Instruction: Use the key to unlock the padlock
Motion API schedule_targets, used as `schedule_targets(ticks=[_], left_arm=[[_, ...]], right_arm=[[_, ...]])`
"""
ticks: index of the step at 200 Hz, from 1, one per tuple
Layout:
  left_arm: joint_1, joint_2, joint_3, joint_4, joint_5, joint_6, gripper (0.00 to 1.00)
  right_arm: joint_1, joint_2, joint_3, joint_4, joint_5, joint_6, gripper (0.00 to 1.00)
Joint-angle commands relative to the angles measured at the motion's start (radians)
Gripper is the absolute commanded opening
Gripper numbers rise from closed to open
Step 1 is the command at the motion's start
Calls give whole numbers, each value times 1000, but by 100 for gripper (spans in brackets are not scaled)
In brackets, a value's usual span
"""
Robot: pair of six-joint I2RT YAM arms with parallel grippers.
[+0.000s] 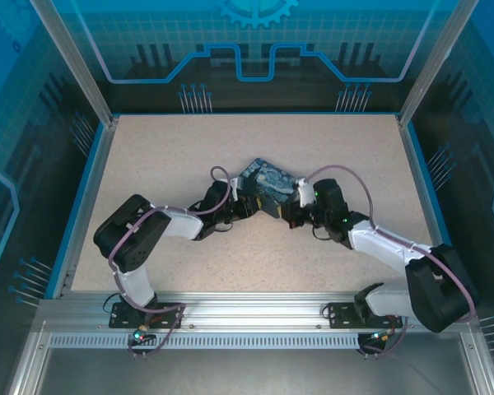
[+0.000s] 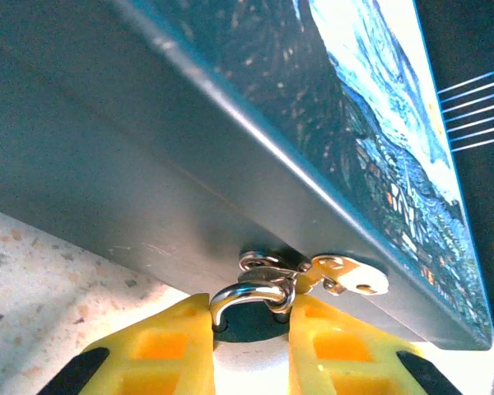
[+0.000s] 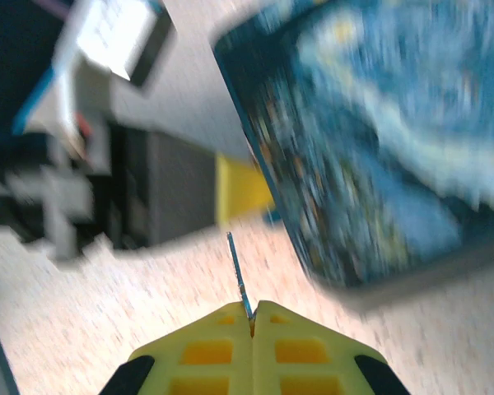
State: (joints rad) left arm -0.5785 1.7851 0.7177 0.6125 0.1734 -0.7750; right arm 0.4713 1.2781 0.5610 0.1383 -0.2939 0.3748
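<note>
Left wrist: left jaws clamp one padlock (image 2: 249,295); right wrist: right jaws pinch one key (image 3: 239,273).

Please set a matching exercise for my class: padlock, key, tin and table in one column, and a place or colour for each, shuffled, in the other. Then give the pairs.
Things
1. padlock
2. key
3. tin
4. table

Descriptions
A. speckled beige
B. clamped by the left gripper, shackle through the tin's hasp
C. blue with yellow swirls
D. pinched in the shut right gripper, blade sticking out

Pairs: 1-B, 2-D, 3-C, 4-A
</note>
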Motion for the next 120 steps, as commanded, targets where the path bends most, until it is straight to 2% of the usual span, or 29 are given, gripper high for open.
schedule_targets(ticks=[1,20,31,68,120], left_arm=[[-5,-48,31,-1,43,-146,6],[-12,-55,28,18,62,-208,6],[-18,-63,26,21,64,-236,11],[-27,-85,4,38,58,-287,8],[-33,-82,8,53,66,-309,6]], right_arm=[[49,-13,-70,59,30,-77,0],[78,12,-105,125,58,-100,0],[90,33,-121,197,67,-109,0],[118,74,-153,328,112,-127,0],[125,96,-111,289,186,-169,0]])
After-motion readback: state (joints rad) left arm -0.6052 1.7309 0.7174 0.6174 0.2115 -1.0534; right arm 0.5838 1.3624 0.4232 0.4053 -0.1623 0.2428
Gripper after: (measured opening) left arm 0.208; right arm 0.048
